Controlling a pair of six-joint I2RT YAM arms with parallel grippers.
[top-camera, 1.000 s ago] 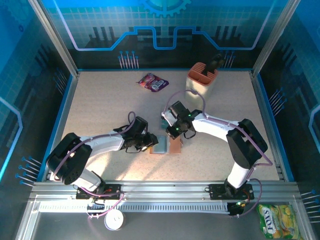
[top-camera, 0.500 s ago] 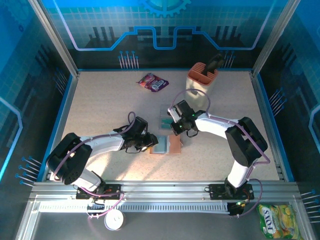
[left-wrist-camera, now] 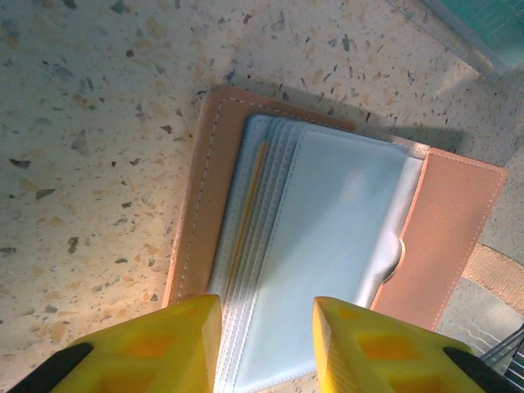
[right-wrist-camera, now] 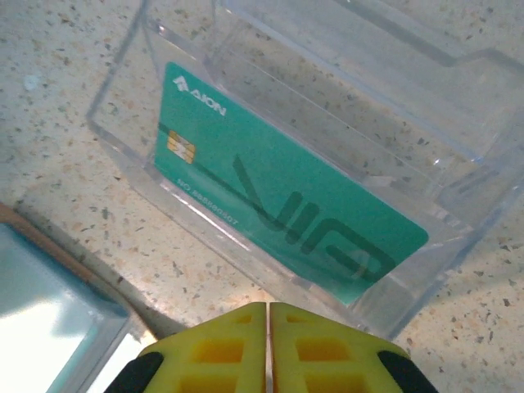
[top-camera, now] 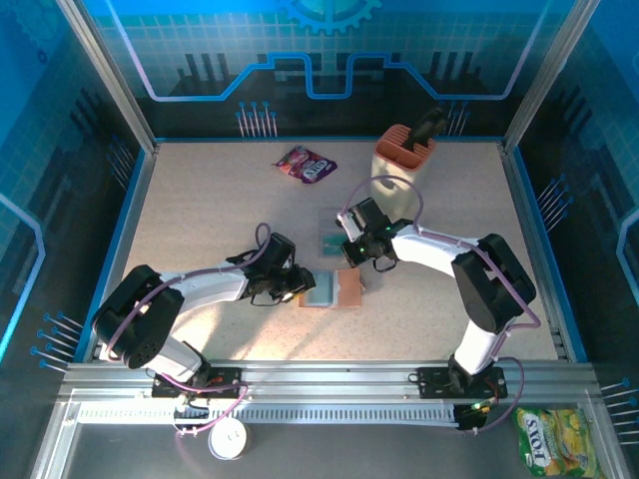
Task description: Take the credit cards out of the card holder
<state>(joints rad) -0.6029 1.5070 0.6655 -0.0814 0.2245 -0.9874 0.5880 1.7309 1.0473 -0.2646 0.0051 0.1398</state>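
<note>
- Your left gripper point(left-wrist-camera: 266, 332) sits low over the near edge of the card holder point(left-wrist-camera: 327, 237), its yellow fingers point(left-wrist-camera: 176, 348) partly apart with the stack of grey-blue pockets showing in the gap between them.
- You cannot tell from the wrist view whether those fingertips press on the leather or hover just above it.
- The card holder lies open and flat on the table point(top-camera: 200, 220), between the two arms, tan cover outward and pockets up.
- An orange-edged card point(left-wrist-camera: 248, 214) is tucked in one of the left-hand pockets, only its thin edge showing.
- Your right gripper point(right-wrist-camera: 268, 332) has its fingers pressed together with nothing between them, just beside a clear plastic stand point(right-wrist-camera: 393, 41).
- A teal card point(right-wrist-camera: 286, 221) leans inside that stand, chip end to the left.
- The stand is just beyond the card holder; a purple packet point(top-camera: 305, 165) and a peach caddy point(top-camera: 403, 155) lie further back.
</note>
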